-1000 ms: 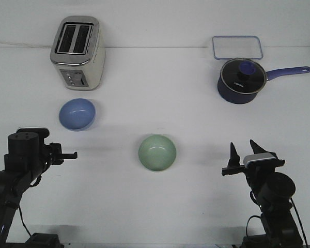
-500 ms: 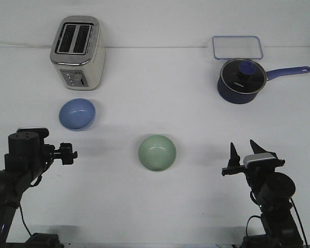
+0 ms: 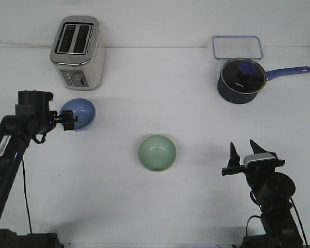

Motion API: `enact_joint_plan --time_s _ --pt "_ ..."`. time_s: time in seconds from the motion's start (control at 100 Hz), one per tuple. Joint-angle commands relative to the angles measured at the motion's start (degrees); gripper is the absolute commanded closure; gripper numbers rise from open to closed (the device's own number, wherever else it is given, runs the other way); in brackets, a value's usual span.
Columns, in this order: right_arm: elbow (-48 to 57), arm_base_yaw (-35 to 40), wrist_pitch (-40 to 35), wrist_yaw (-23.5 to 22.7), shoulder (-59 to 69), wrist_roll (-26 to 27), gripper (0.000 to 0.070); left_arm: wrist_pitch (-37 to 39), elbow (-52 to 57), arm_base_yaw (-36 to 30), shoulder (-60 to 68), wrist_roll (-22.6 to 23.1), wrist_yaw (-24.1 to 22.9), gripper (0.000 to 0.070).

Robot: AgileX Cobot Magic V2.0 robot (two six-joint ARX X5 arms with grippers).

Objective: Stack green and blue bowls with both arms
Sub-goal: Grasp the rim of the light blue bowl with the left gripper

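I am watching my left claw (image 3: pixel 68 121) hovering at the left edge of the blue bowl (image 3: pixel 80 113), left of centre; its jaw state I cannot tell. The green bowl (image 3: pixel 157 152) is sitting mid-tabletop, left of my right claw (image 3: pixel 243 152), spread open.

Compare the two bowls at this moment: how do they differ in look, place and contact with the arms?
The blue bowl is periwinkle; the green bowl is pale mint. The blue one sits farther back, near the toaster; the green one is mid-table. The left gripper overlaps the blue bowl's rim; nothing is near the green one. Both are round, upright, similar in size.
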Motion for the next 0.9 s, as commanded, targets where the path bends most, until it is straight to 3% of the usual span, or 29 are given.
enact_joint_plan --time_s 0.0,0.23,0.89 --pt "0.35 0.07 0.52 0.02 0.28 0.74 0.0273 -0.11 3.85 0.57 4.28 1.70 -0.17 0.0237" --pt "0.35 0.07 0.52 0.02 0.28 0.74 0.0273 -0.46 11.13 2.27 15.08 3.26 -0.15 0.0237" --pt "0.35 0.07 0.52 0.02 0.28 0.76 0.0273 1.51 11.23 3.06 25.55 3.19 0.70 0.0244"
